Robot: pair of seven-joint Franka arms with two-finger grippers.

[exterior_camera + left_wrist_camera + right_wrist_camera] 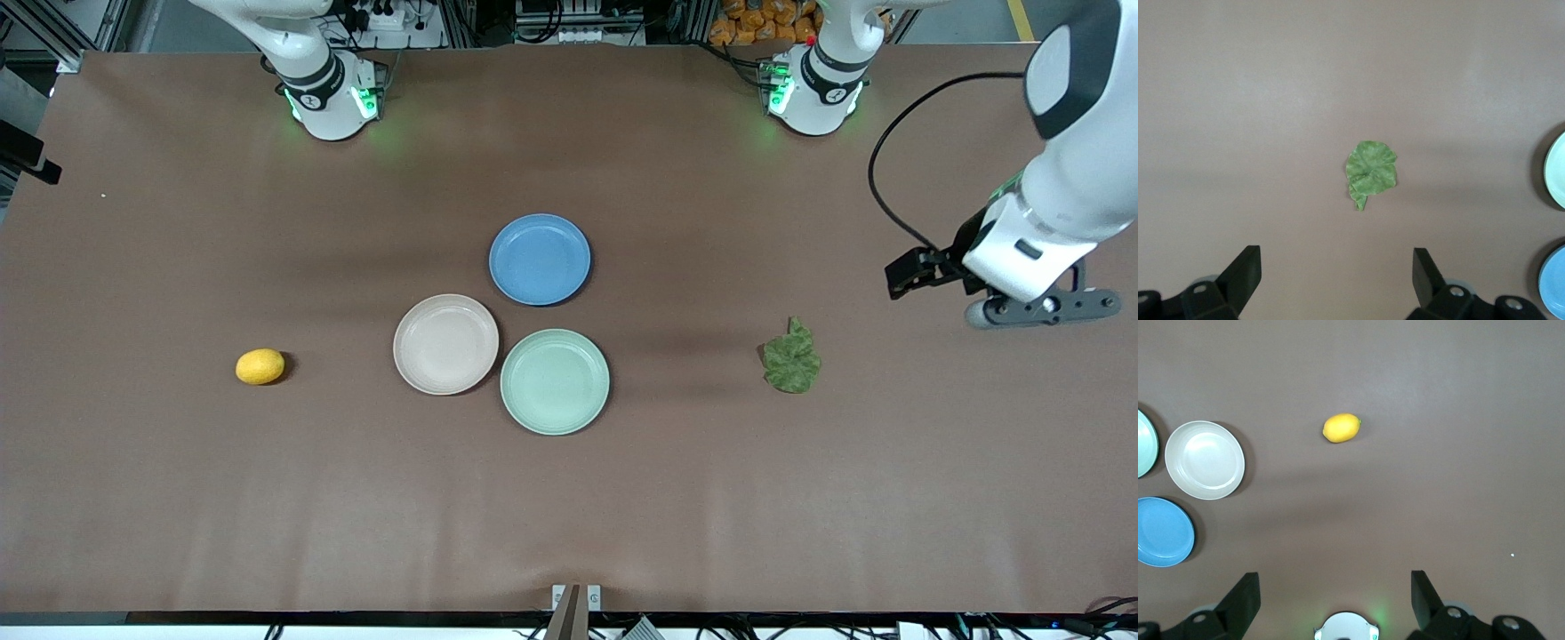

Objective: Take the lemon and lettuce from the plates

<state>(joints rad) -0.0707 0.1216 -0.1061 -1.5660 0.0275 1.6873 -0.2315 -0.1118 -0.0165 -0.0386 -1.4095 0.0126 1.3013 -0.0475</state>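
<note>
The lemon (pixel 260 366) lies on the bare table toward the right arm's end, beside the beige-pink plate (pixel 445 344); it also shows in the right wrist view (pixel 1341 427). The lettuce (pixel 791 357) lies on the table toward the left arm's end, apart from the mint green plate (pixel 555 381); it also shows in the left wrist view (pixel 1370 171). Both plates hold nothing. My left gripper (pixel 911 271) is open and empty in the air near the lettuce (pixel 1337 270). My right gripper (pixel 1335 593) is open and empty, high over the table by its base, partly in the front view at its left edge.
An empty blue plate (pixel 540 259) is near the other two plates, farther from the front camera. The right arm's base (pixel 331 98) and the left arm's base (pixel 813 89) stand at the table's edge. A black cable (pixel 889 151) loops from the left arm.
</note>
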